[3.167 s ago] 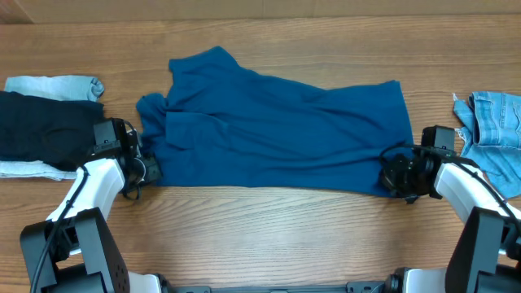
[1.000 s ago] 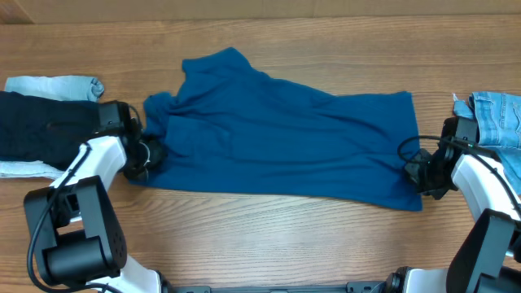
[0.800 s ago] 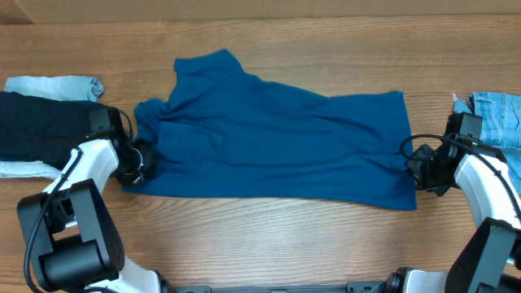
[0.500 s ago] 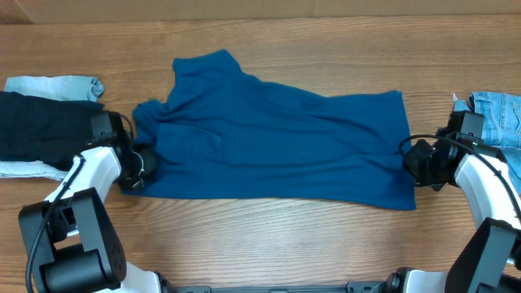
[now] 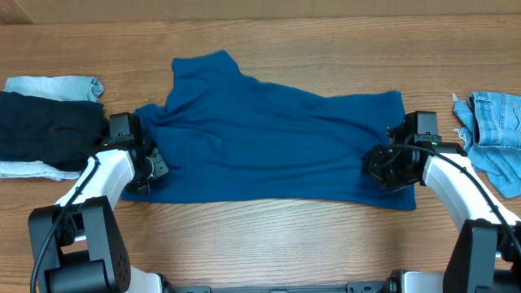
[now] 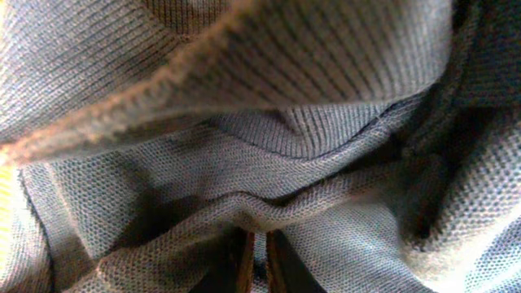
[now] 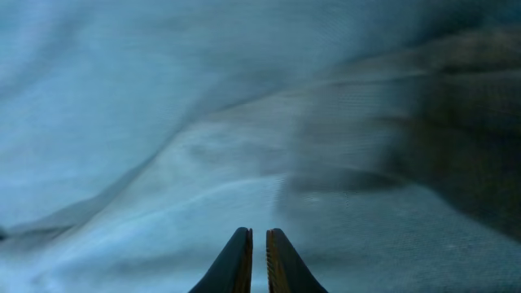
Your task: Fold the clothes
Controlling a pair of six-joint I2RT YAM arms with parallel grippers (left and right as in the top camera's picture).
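Table edge: bare wood of the table (image 5: 269, 236) lies nearest the arms, and the shirt's (image 5: 277, 138) lower edge runs just beyond it.
Left gripper: the left gripper (image 5: 149, 167) sits at the shirt's left end, fingers pressed together with bunched knit around them. I judge it is pinching the cloth.
Right gripper: the right gripper (image 5: 381, 167) is over the shirt's right end, just inside the edge. Its fingers are drawn to a thin slit, but whether cloth is caught between them I cannot tell.
Shirt: spread wide across the middle of the table, rumpled, with one flap poking toward the far side.
Why so: one arm at each end looks like a set-up for pulling the cloth flat before a fold.
Wrist views: the left one shows knit texture and a ribbed edge (image 6: 244, 49), and the right one shows only blurred blue cloth.
Overhead: only this view shows the layout, both ends and the neighbours.
Far sides: a dark garment (image 5: 41, 134) lies to the left and denim (image 5: 496, 122) to the right, both apart from the shirt.
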